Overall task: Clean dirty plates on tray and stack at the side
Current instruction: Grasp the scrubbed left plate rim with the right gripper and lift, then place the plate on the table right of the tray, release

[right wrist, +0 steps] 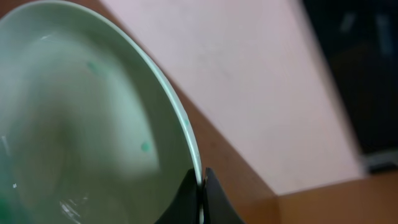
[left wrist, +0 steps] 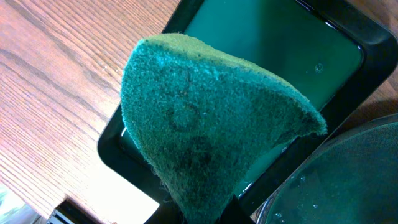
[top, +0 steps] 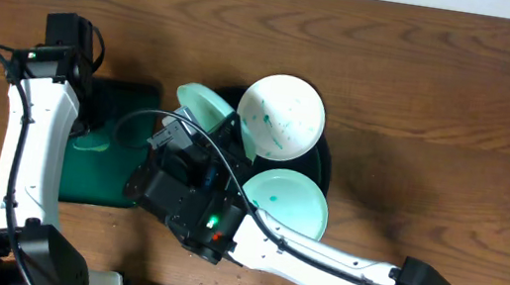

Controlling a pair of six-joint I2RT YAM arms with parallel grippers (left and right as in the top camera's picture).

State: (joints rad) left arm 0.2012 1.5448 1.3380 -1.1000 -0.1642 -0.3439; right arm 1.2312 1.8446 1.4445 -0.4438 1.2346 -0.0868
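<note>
My right gripper (top: 239, 138) is shut on the rim of a pale-green plate (top: 282, 116) with teal specks and holds it tilted above the round black-green tray (top: 324, 162). In the right wrist view the fingers (right wrist: 200, 186) pinch that plate's edge (right wrist: 93, 118). A second, white plate (top: 202, 105) with teal specks lies at the tray's back. A third plate (top: 289, 199) lies flat at the tray's front. My left gripper (top: 94, 135) is shut on a green scouring sponge (left wrist: 205, 118) above the rectangular dark-green tray (left wrist: 336, 68).
The rectangular dark-green tray (top: 130, 105) sits just left of the round tray. The round tray's wet surface and shiny rim (left wrist: 348, 180) show at the lower right of the left wrist view. Bare wooden table (top: 442, 89) lies to the right and behind.
</note>
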